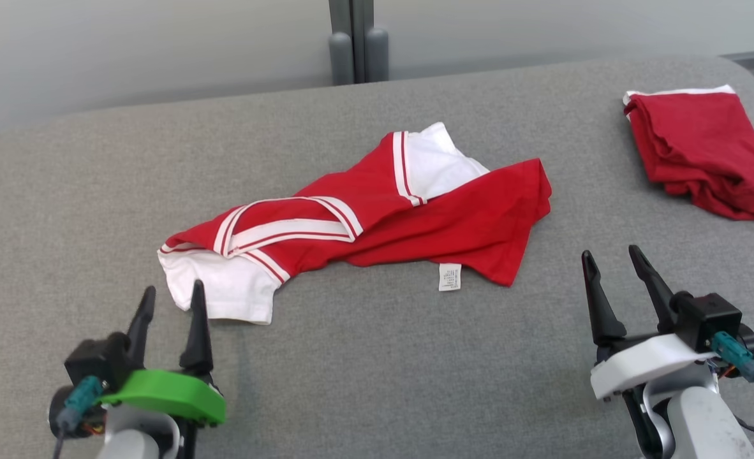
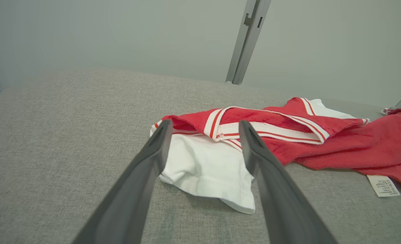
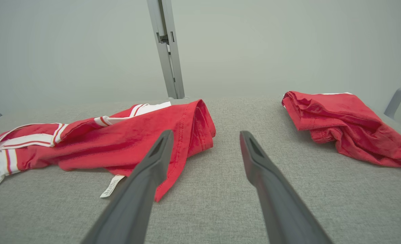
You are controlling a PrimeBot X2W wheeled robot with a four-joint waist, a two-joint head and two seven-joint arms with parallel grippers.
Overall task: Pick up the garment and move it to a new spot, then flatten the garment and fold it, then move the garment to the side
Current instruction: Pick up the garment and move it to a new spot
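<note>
Flattening appears to be the step in hand. The crumpled garment point(image 1: 415, 217) lies mid-table point(image 1: 351, 382). My left gripper point(image 1: 173, 288) and right gripper point(image 1: 610, 253) stand wide open, holding nothing. I should pinch the white sleeve point(image 2: 204, 169) and red hem point(image 3: 190, 135), then draw them apart evenly. Count: two garments, including one folded garment point(image 1: 702, 146); two grippers.

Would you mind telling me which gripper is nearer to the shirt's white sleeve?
Left. The left gripper is open right at the near edge of the white sleeve; the right gripper, also open, sits well away, past the red hem.
</note>
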